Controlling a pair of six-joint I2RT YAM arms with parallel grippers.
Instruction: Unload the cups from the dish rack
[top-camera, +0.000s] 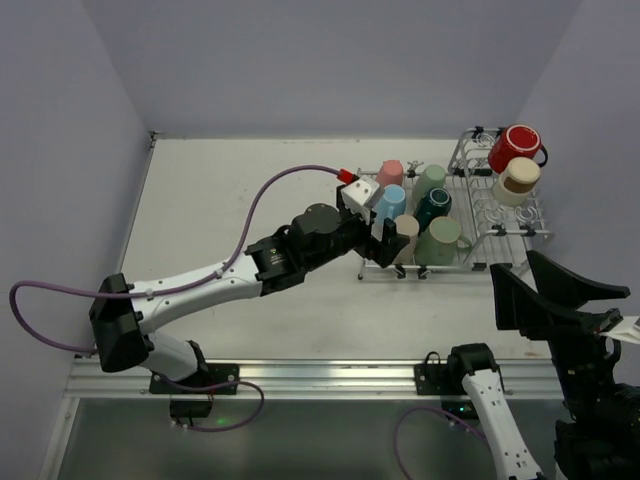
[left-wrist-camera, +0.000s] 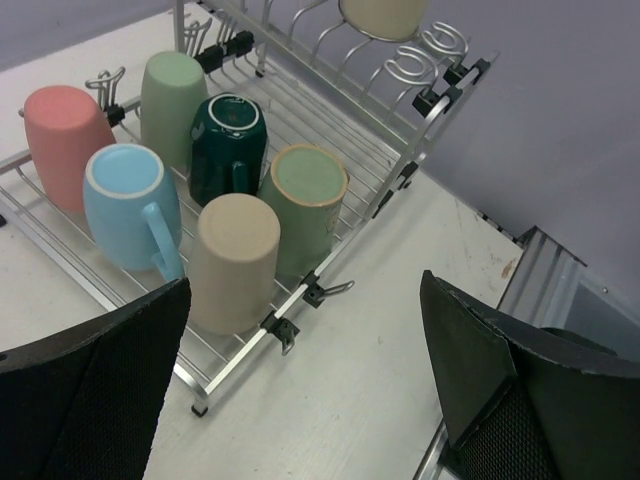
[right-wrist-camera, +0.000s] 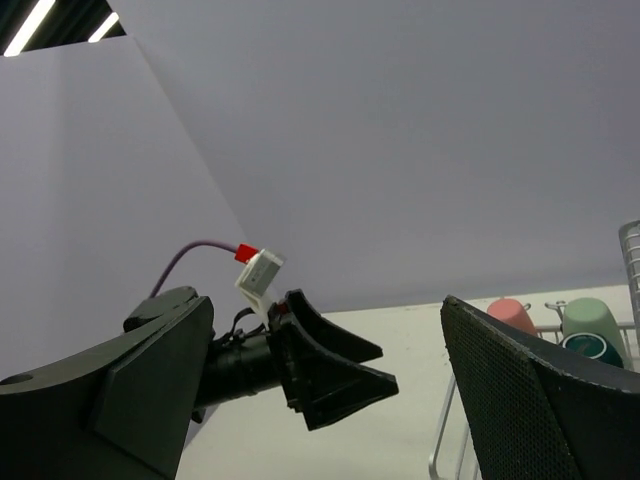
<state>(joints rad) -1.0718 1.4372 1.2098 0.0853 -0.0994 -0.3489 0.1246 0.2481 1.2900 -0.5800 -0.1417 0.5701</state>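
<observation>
The silver wire dish rack (top-camera: 487, 243) stands at the right of the table. On its flat grid stand a pink cup (top-camera: 390, 172), a light blue mug (top-camera: 391, 200), a beige cup (top-camera: 405, 236), a sage green tumbler (top-camera: 431, 180), a dark teal mug (top-camera: 433, 205) and a sage green mug (top-camera: 438, 240). A red mug (top-camera: 515, 148) and a cream cup (top-camera: 519, 180) sit on the raised loops. My left gripper (top-camera: 378, 240) is open and empty, just left of the beige cup (left-wrist-camera: 233, 255) and the light blue mug (left-wrist-camera: 125, 200). My right gripper (top-camera: 540, 285) is open and empty, near the rack's front right corner.
Grey walls close the table on the left, back and right. A metal rail (top-camera: 300, 375) runs along the near edge. In the right wrist view the left gripper (right-wrist-camera: 330, 370) and its purple cable (right-wrist-camera: 190, 255) show, with the rack's left end (right-wrist-camera: 445, 440) at the lower right.
</observation>
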